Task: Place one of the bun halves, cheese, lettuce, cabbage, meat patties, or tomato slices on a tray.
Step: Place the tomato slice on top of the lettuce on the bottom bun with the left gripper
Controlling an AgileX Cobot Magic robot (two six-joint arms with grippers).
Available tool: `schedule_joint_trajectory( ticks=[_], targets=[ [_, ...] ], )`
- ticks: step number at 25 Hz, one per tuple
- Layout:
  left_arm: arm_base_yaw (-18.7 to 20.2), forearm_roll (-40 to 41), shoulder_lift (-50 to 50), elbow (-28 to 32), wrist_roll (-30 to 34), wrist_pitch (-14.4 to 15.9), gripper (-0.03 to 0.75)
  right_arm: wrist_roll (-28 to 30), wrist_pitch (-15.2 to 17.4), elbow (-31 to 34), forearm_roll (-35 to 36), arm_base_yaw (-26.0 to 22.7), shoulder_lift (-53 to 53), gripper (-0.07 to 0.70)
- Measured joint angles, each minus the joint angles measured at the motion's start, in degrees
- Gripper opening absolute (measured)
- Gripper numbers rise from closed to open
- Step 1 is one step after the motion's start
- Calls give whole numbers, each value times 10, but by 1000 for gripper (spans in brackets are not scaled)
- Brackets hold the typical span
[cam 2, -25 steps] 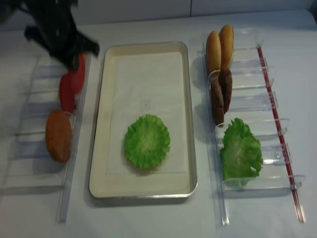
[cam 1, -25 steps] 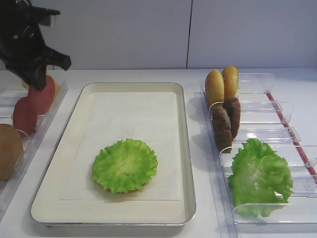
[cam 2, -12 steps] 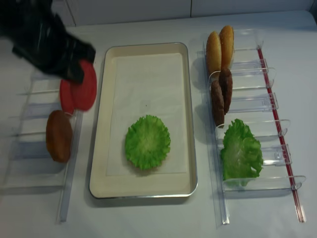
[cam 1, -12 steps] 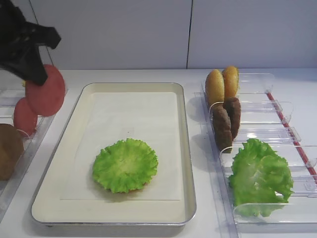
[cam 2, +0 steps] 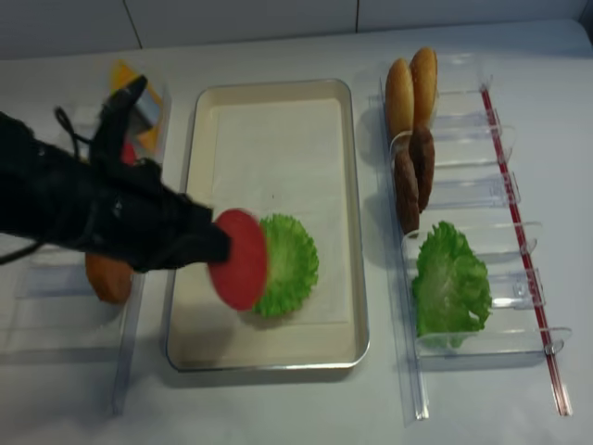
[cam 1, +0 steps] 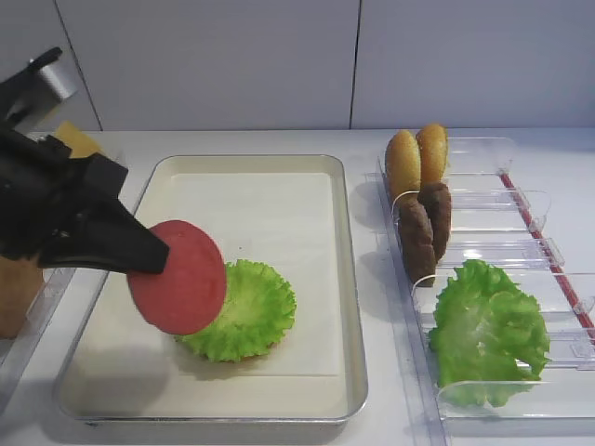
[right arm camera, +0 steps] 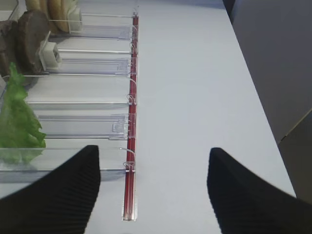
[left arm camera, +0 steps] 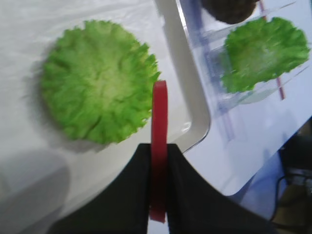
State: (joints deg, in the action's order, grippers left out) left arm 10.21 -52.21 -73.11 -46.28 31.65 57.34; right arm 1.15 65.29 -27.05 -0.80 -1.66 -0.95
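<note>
My left gripper (cam 1: pixel 153 261) (cam 2: pixel 219 251) (left arm camera: pixel 158 152) is shut on a red tomato slice (cam 1: pixel 178 279) (cam 2: pixel 239 259) (left arm camera: pixel 159 117), gripping it edge-on by its rim. The slice hangs over the cream tray (cam 1: pixel 251 204) (cam 2: pixel 273 139) (left arm camera: pixel 195 107), at the left edge of a frilly lettuce leaf (cam 1: pixel 249 311) (cam 2: pixel 292 264) (left arm camera: pixel 97 83) lying on the paper liner. My right gripper (right arm camera: pixel 153 190) is open and empty above the bare table, beside the end of the right-hand bins.
Clear bins on the right hold bun halves (cam 1: pixel 416 158) (cam 2: pixel 412 83), meat patties (cam 1: pixel 426 228) (cam 2: pixel 413 171) and more lettuce (cam 1: pixel 488 330) (cam 2: pixel 451 283). Left bins hold a yellow cheese slice (cam 1: pixel 76 139) and a bun half (cam 2: pixel 107 278), partly hidden by my left arm.
My left gripper has lifted the tomato slice out of the left bins and carried it right and forward, up over the tray beside the lettuce leaf.
</note>
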Motion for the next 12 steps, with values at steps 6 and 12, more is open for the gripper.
schedule_joint_trajectory(
  ticks=[6,12],
  targets=[
    [0,-150,-99,26,127,-28,54,-1,0,0,0,0,0,472],
    [0,-205,-182,26,171,-31,54,-1,0,0,0,0,0,472]
  ],
)
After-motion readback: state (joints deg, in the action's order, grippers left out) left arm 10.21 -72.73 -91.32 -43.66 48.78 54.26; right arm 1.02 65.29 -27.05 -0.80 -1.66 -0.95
